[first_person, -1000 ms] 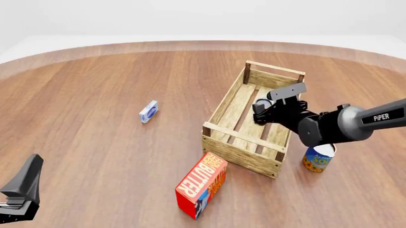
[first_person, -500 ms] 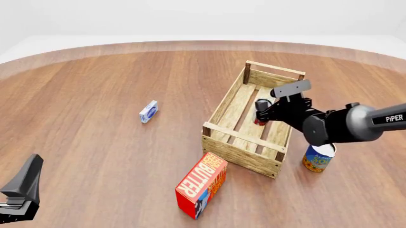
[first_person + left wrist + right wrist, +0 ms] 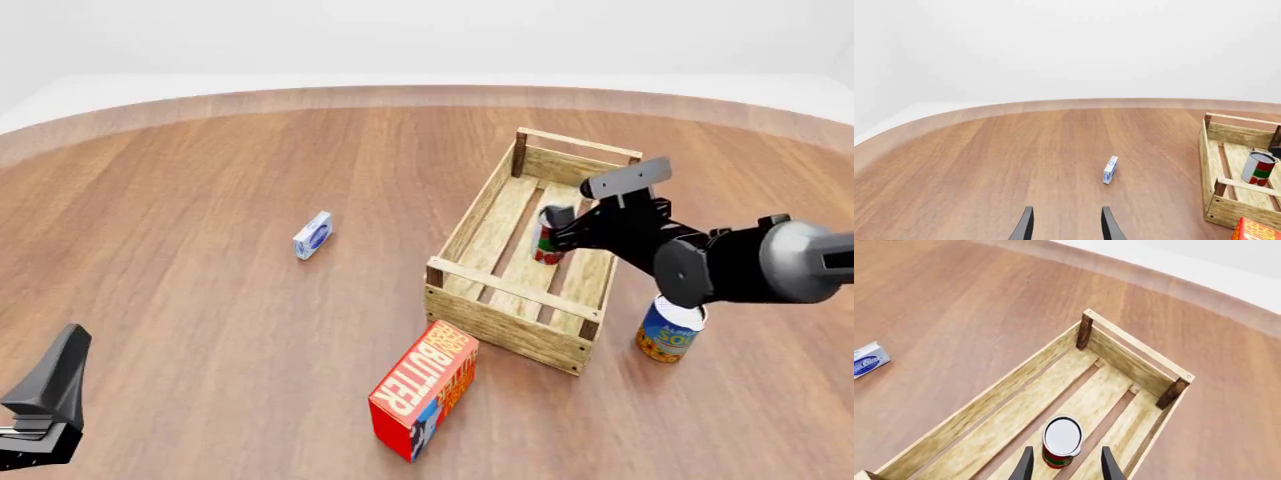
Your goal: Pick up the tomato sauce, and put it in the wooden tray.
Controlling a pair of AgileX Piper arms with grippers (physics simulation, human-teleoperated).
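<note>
Tomato sauce [image 3: 1062,441] just beyond right end effector [image 3: 1063,466]

right arm comes in from the right edge of the front view, forearm stretched left and a bit forward, wrist raised. right gripper [image 3: 566,224] hangs w/ fingers pointing down and slightly left, fingers [image 3: 1027,466] parted w/ a clear gap, nothing pinched btwn them. left arm sits low at the near left corner, only its gripper end seen. left gripper [image 3: 1065,225] points fwd over the table, fingers spread apart, nothing btwn them.
</note>
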